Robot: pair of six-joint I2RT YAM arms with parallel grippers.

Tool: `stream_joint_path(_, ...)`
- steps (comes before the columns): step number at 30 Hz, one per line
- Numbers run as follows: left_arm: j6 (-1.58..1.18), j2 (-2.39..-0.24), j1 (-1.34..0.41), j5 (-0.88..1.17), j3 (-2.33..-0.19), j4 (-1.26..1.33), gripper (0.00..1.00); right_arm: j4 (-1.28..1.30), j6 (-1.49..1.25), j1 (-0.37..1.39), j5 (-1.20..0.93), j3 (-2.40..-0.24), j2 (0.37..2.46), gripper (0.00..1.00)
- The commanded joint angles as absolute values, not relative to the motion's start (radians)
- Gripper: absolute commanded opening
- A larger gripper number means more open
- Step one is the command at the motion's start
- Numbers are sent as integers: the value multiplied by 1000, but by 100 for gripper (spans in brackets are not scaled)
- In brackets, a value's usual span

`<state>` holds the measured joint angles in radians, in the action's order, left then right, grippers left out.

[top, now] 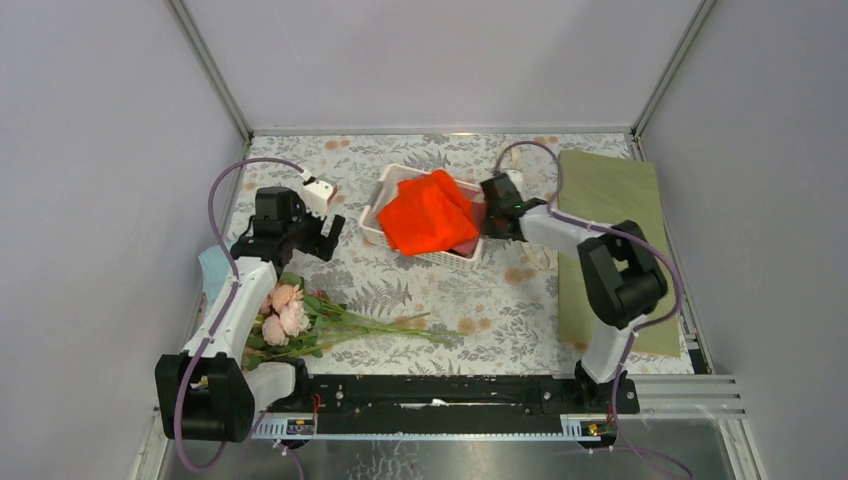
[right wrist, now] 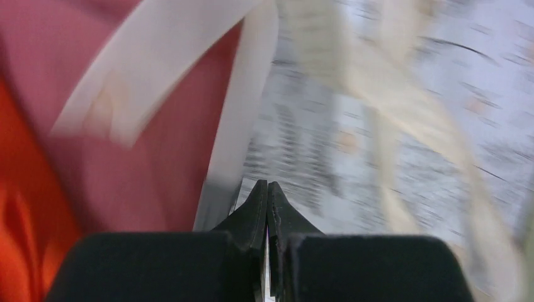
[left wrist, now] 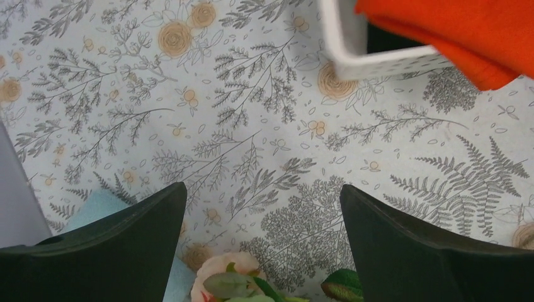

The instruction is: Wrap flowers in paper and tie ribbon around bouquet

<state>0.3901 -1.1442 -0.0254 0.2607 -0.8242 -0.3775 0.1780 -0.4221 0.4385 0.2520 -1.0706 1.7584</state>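
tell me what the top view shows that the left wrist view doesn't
Only the top view: the paper lying at the right, the flowers whole with their stems, and the right gripper at the right end of the basket. Only the left wrist view: the left gripper up close, its jaws wide open with nothing between them. Both: the basket holding the orange cloth, the tablecloth, a rose and the blue cloth.
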Motion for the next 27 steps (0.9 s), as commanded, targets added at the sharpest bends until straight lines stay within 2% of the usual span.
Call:
stream_joint_path(1,425,-1100,-23,220,-886,-467,99,119,-465,628,205,-1309,1911,0)
stream_joint_path(5,448,-1099,-23,237,-928,-537,99,93,-417,773,120,-1610,2116,0)
stream_joint_path(8,454,-1112,-28,331,-960,-586,98,125,-405,828,-9,-1876,2253,0)
stream_joint_path(10,461,-1127,-52,392,-968,-606,89,145,-426,824,-14,-1909,2262,0)
stream_joint_path(13,481,-1179,-134,386,-964,-601,63,100,-396,794,90,-1763,2130,0)
stream_joint_path(15,469,-1249,-194,322,-964,-567,41,54,-406,744,101,-1619,2023,0)
stream_joint_path(20,401,-1539,-221,87,-1056,-506,2,-21,-383,662,192,-1314,1781,0)
stream_joint_path(23,387,-1658,-209,-79,-1086,-468,0,-19,-348,647,240,-1212,1687,0)
stream_joint_path(27,367,-1721,-175,-194,-1103,-436,0,-6,-327,646,284,-1129,1609,0)
